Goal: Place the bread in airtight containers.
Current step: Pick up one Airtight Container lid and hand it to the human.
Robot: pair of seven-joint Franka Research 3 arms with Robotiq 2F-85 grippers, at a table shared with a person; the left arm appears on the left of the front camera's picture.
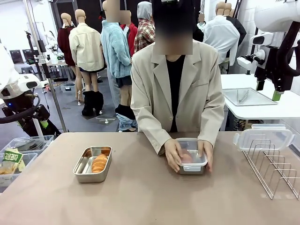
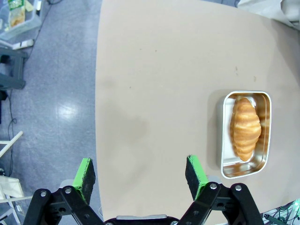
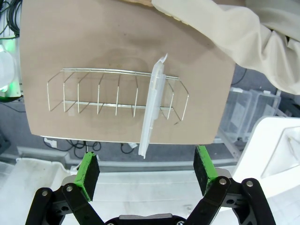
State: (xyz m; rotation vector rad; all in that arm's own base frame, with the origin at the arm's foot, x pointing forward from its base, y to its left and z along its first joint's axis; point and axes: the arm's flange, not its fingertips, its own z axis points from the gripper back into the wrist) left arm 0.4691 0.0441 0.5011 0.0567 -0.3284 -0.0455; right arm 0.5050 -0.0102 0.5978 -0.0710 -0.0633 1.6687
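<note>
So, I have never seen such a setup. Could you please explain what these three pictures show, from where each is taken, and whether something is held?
This is a table shared by a person and two white robot arms. The front picture looks across the table at the person. The other two come from cameras on the arms' wrists, looking down past each arm's own green-padded fingers.

The left pincer and the right pincer are both open and hold nothing, above the table.

On the table stands an open steel pan with a bread inside. The person's hands rest on a second pan that carries a clear lid. At the right stands a wire rack with another clear lid upright in it.
</note>
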